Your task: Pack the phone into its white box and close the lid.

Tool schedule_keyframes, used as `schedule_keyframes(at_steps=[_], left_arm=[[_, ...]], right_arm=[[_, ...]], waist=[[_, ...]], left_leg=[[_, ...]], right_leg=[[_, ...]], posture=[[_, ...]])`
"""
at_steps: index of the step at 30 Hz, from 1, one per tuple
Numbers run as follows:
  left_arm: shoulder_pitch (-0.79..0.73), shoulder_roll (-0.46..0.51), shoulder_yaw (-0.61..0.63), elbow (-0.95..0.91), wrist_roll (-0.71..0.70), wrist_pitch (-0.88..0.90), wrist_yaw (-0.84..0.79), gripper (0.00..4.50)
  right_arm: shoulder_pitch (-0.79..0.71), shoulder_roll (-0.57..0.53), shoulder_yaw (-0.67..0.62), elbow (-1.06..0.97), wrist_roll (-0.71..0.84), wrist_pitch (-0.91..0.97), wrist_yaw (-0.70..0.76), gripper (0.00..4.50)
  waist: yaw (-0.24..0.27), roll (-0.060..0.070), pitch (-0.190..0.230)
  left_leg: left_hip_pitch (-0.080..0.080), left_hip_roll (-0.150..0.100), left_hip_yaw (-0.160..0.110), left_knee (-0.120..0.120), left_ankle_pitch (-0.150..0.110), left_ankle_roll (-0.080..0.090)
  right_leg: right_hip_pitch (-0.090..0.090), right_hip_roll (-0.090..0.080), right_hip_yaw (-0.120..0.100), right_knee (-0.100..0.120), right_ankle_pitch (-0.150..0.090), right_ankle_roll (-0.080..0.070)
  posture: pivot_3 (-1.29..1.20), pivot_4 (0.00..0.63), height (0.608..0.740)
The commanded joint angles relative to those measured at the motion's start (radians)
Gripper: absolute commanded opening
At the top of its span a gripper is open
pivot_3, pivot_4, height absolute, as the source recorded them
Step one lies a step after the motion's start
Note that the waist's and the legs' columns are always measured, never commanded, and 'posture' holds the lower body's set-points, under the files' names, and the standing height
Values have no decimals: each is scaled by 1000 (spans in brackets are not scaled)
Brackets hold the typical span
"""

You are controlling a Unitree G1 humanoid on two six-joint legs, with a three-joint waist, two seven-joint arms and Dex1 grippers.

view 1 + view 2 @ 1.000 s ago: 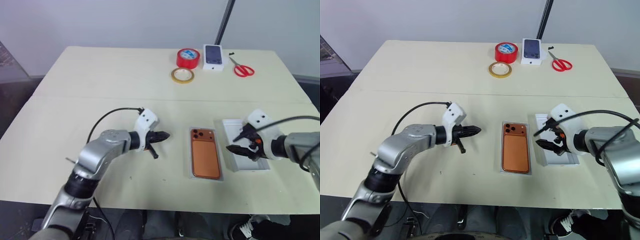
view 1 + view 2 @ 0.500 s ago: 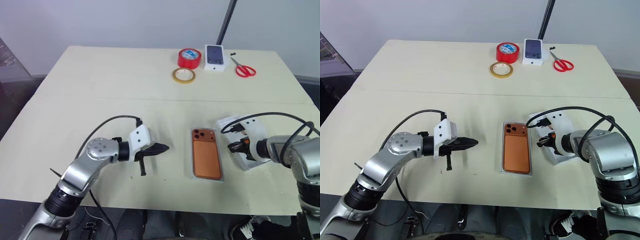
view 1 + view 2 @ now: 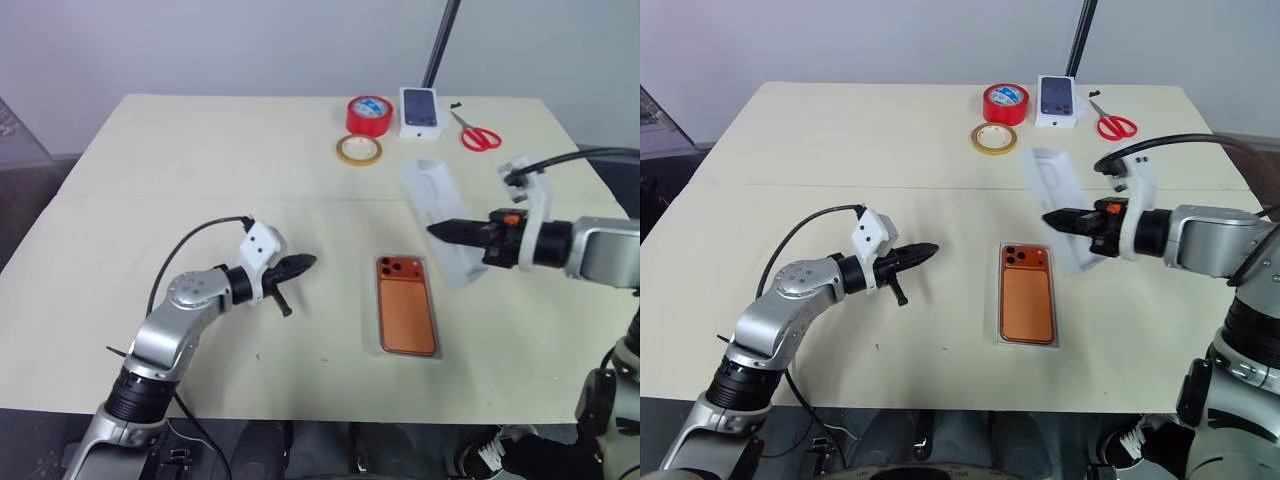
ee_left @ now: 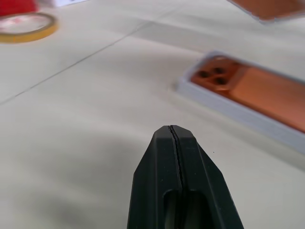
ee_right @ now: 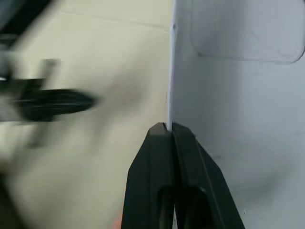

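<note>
Cream table [image 3: 200,160] fills your head views, with a red tape roll [image 3: 369,115], a yellow tape ring [image 3: 359,150], a small white box [image 3: 421,112] and red scissors [image 3: 474,135] along its far edge. Near the front, right of centre, you see the white box [image 3: 381,345] lying flat with the phone [image 3: 405,318] seated in it, back up. Its long axis runs near to far, and the lens block sits at the far left corner. Your right gripper [image 3: 437,229] is clenched on the edge of the lid [image 3: 440,215], held tilted in the air just beyond and to the right of the box, pale inside facing you. Your left gripper [image 3: 308,261] is clamped shut on nothing, hovering left of the box and pointing right toward it.

Left wrist: your fingers [image 4: 188,157] are pressed together, and the phone [image 4: 267,93] in its box [image 4: 224,106] lies ahead, apart from them.

Right wrist: your fingers [image 5: 157,157] pinch the lid [image 5: 238,109] by its thin wall.
</note>
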Motion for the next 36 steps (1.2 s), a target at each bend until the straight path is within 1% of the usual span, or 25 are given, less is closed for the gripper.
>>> schedule_keyframes(at_steps=[1, 2, 5, 8, 10, 12, 14, 15, 17, 19, 20, 21, 23, 24, 26, 28, 30, 32, 34, 36], left_arm=[[-59, -3, 40, 44, 9, -39, 10, 0], [-66, -4, 41, 52, 11, -44, 8, 0], [-70, -4, 33, 53, 17, -57, 1, 0], [-59, -4, 27, 35, 14, -58, -4, 0], [-54, -6, 27, 27, 10, -56, -6, 0], [-44, -15, 24, 1, -2, -42, -5, 0], [-36, -24, 22, -19, -17, -23, -6, 0], [-33, -28, 15, -28, -21, -17, -9, 0], [-29, -34, -2, -40, -20, -14, -16, 0], [-33, -52, -27, -45, -20, -5, -20, 0], [-37, -65, -48, -48, -17, -6, -24, 0], [-42, -79, -66, -49, -14, -8, -27, 0], [-58, -108, -92, -38, -13, 1, -27, 0], [-65, -120, -103, -32, -12, 2, -29, 0], [-79, -144, -125, -22, -7, 1, -34, 0], [-90, -162, -143, -13, -1, 1, -35, 0], [-106, -188, -165, 3, 4, 2, -36, 0], [-119, -209, -184, 16, 4, 10, -35, 0], [-124, -222, -194, 23, 6, 14, -36, 0], [-130, -236, -205, 33, 7, 20, -32, 0]], right_arm=[[57, 47, 198, -70, 499, -302, -313, 33], [68, 98, 229, -107, 508, -354, -346, 33], [145, 279, 324, -237, 508, -529, -506, 33], [241, 409, 399, -336, 508, -675, -694, 33], [274, 445, 425, -372, 508, -732, -776, 33], [328, 398, 414, -368, 508, -722, -773, 33], [360, 372, 390, -359, 508, -721, -763, 33], [371, 357, 381, -353, 508, -716, -756, 293], [386, 335, 373, -344, 508, -711, -753, 975], [385, 323, 366, -341, 508, -708, -748, 1976], [373, 299, 356, -334, 508, -696, -732, 2479], [355, 260, 345, -323, 508, -674, -704, 3039], [305, 141, 318, -294, 508, -613, -628, 4087], [274, 54, 306, -276, 508, -574, -586, 4445], [228, -101, 280, -232, 508, -512, -524, 4445], [205, -215, 263, -184, 508, -476, -483, 4445], [200, -328, 240, -135, 418, -426, -425, 4445], [208, -405, 227, -110, 288, -395, -347, 3959], [210, -438, 231, -108, 196, -385, -281, 3092], [207, -455, 239, -120, 102, -381, -215, 2094]], waist=[[-4, -1, 1], [-7, -1, 1], [-11, -1, 1], [-6, -1, 1], [-5, -1, 1], [-1, -1, 1], [0, -1, 1], [-2, -1, 1], [-5, 0, 0], [-9, 0, 0], [-9, 0, 0], [-7, 0, 0], [-5, 1, 1], [-1, 1, 1], [2, 1, 1], [1, 1, 1], [0, 1, 1], [0, 1, 1], [-1, 1, 1], [-3, 1, 1]], left_leg=[[0, 0, 0, 1, -1, 1], [-1, 1, 0, 2, -1, 1], [-1, 1, 1, 2, -1, 1], [-2, 1, 0, 1, -1, 1], [-2, 1, -1, 3, -1, 1], [-2, 0, 0, 4, -1, 1], [-2, 0, -1, 5, -1, 1], [-2, 0, -1, 5, -1, 1], [-2, 0, 0, 4, -1, 2], [-2, 1, 0, 3, -1, 2], [-1, 1, 0, 3, -1, 2], [-1, 1, 0, 2, -1, 2], [-1, 0, 1, 3, -1, 2], [-1, 0, 1, 3, -1, 2], [-1, 0, 1, 4, -1, 2], [-1, 0, 0, 5, -2, 3], [-1, 1, 0, 4, -2, 4], [-1, 1, 1, 4, -2, 4], [-1, 1, 1, 4, -2, 4], [-1, 1, 1, 4, -2, 4]], right_leg=[[0, 1, 0, 0, 0, 0], [0, 1, 0, 0, 0, 0], [-1, 2, 0, 1, 0, 0], [-3, 1, 0, 1, 0, 0], [-2, 1, 0, 1, 0, 0], [-2, 0, 0, 2, 0, 1], [-1, 0, 0, 1, 0, 1], [-1, 0, 0, 1, 0, 1], [-1, 0, 0, 1, 0, 0], [-2, 1, 1, 1, 0, 0], [-2, 1, 1, 1, 0, 0], [-1, 1, 1, 1, 0, 0], [-1, 1, 1, 1, 0, 0], [-1, 1, 1, 1, 0, 0], [0, 1, 0, 1, 0, 0], [1, 1, 0, 0, 0, 0], [1, 1, 0, -1, 0, 0], [0, 1, 1, -1, 0, 0], [1, 1, 1, -1, 0, 0], [0, 1, 1, -1, 0, 0]], posture=[[0, 150, 709], [0, 150, 709], [0, 150, 709], [0, 150, 709], [0, 150, 709], [0, 150, 709], [0, 150, 709], [0, 150, 709], [0, 150, 709], [0, 150, 709], [0, 150, 709], [0, 150, 709], [0, 150, 709], [0, 150, 709], [0, 150, 709], [0, 150, 709], [0, 150, 709], [0, 150, 709], [0, 150, 709], [0, 150, 709]])
